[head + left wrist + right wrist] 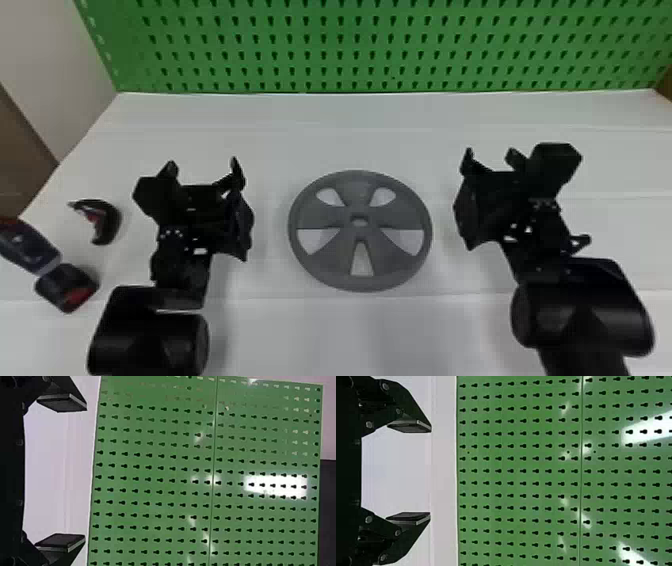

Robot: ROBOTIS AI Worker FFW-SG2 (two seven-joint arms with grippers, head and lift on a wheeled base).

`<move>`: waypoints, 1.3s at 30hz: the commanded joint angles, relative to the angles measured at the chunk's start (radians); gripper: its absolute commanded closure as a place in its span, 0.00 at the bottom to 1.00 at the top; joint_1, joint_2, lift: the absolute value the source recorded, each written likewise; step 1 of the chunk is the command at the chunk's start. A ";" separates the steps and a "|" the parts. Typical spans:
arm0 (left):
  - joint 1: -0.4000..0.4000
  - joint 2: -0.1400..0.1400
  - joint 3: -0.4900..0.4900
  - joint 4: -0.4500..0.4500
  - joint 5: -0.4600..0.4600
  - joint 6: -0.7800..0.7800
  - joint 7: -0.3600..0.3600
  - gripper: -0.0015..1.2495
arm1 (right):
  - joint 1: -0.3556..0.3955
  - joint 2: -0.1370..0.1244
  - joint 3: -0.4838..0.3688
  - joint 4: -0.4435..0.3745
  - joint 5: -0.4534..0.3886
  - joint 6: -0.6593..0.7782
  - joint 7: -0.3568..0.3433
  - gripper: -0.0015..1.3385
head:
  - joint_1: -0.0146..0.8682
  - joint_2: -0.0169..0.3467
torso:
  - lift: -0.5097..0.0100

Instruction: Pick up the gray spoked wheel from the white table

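The left gripper (203, 165) stood wide open in the head view, with nothing between its fingers. The right gripper (491, 154) was also open, less widely, and likewise empty. The wrist views gave the facing finger pads, hard to read from the head: two pads (63, 404) at left, well apart, and two pads (409, 516) at right, closer to each other. The head view supplied the layout beneath and between the arms.

One gray spoked wheel (342, 217) lay flat on the white table (350, 140), to the right of the left gripper and to the left of the right one, touching neither. Five openings were counted around its hub, plus one small central hole. Two items lay left of the left gripper: one blue-and-black device with a red patch (30, 252), and one curved dark piece with red inside (111, 220). Ahead of both grippers, beyond the table, stood one green perforated panel (350, 45); its holes were too many to count.
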 commanded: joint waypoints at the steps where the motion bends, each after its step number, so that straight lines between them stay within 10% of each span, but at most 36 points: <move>1: 0.001 0.000 0.002 -0.002 0.000 0.000 0.000 0.10 | -0.006 0.000 0.002 0.000 -0.003 0.008 0.000 0.36 | 0.93 0.17 | 0.79; 17: 0.003 0.000 0.006 -0.005 0.002 0.000 0.000 0.10 | -0.061 -0.020 0.009 -0.135 0.032 0.368 0.000 0.36 | 0.93 0.17 | 0.79; 39: 0.009 0.003 0.009 -0.009 -0.006 0.002 0.000 0.10 | -0.333 -0.110 0.069 -0.222 -0.034 1.143 0.000 0.36 | 0.93 0.17 | 0.79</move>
